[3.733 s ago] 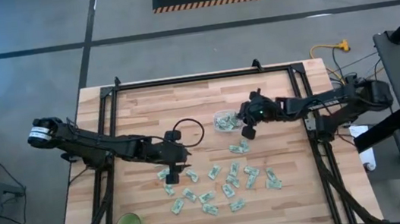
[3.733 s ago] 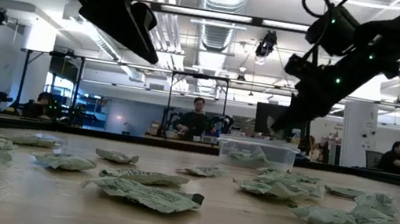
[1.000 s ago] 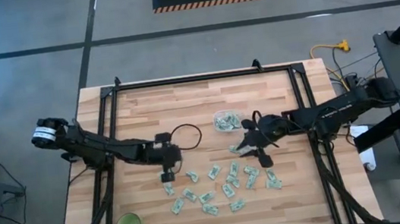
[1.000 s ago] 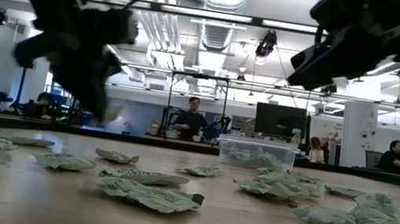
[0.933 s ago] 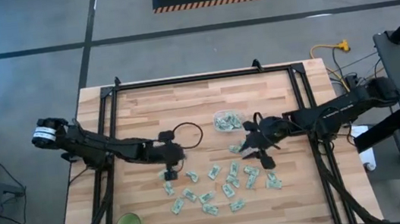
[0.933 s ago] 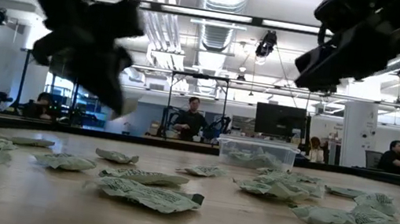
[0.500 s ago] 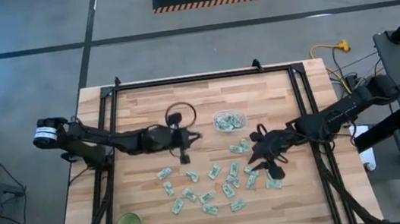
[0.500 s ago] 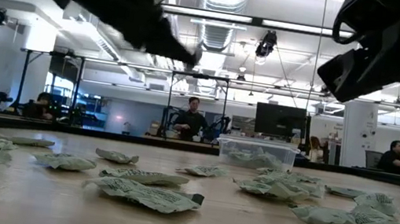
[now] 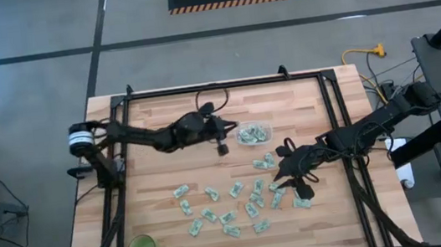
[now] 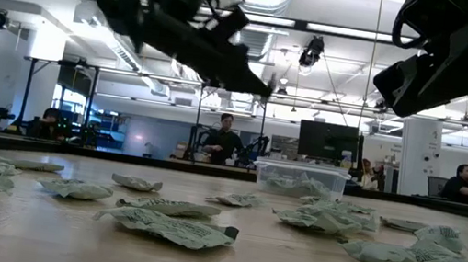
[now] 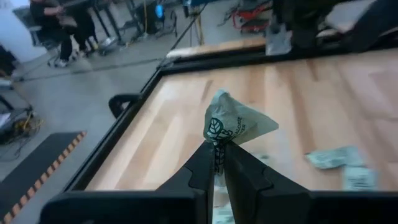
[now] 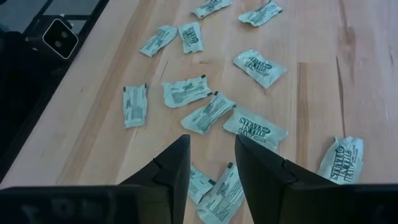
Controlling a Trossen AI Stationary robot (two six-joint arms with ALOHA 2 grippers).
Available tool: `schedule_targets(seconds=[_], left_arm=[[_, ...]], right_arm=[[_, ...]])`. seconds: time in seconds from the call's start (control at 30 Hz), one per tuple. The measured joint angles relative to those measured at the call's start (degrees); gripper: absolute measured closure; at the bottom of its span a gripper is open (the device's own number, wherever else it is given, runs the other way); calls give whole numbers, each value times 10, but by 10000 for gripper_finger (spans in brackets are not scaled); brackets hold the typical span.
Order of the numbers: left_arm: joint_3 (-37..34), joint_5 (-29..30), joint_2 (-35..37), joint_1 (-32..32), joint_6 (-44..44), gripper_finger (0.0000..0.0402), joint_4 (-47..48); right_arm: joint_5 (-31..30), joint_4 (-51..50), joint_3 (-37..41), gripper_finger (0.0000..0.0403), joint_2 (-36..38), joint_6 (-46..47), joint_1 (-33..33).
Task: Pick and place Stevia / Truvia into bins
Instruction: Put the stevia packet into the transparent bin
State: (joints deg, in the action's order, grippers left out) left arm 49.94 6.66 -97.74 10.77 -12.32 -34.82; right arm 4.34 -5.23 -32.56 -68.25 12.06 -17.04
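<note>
Left gripper (image 9: 222,148) is up off the table just beside the tub (image 9: 253,133), pinched tight on one sachet (image 11: 235,123). Right gripper (image 12: 210,163) hangs over the loose sachets (image 9: 238,197) spread across the near half of the table (image 9: 152,115), fingers (image 12: 171,162) parted with nothing between them. The tub already has a few packets inside.

Two dark robot arms

The left arm (image 9: 150,136) and right arm (image 9: 373,126) are thin, black and made of jointed parts. The left arm has a white band (image 9: 79,139) near its base and a black cable loop (image 9: 206,107) by its wrist. Each arm ends in two flat black fingers (image 12: 168,171) with slanted tips.
</note>
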Motion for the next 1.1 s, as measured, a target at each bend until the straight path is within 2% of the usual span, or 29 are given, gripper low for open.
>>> schedule_targets(seconds=[0.17,0.3,0.63,0.73,0.93,1.1], left_arm=[[66,-48,-64,24,23,387,31],[107,-64,-106,32,30,387,82],[120,-71,-118,32,29,376,89],[120,-77,-118,32,29,349,95],[120,-78,-118,31,30,265,105],[120,-78,-117,30,47,211,105]], right_arm=[[0,-1,0,286,0,0,0],[0,-5,0,286,0,0,0],[1,-5,2,291,0,-4,0],[1,-5,3,292,0,-4,0],[-2,-5,3,294,0,-4,0],[-41,-5,8,296,0,-2,0]])
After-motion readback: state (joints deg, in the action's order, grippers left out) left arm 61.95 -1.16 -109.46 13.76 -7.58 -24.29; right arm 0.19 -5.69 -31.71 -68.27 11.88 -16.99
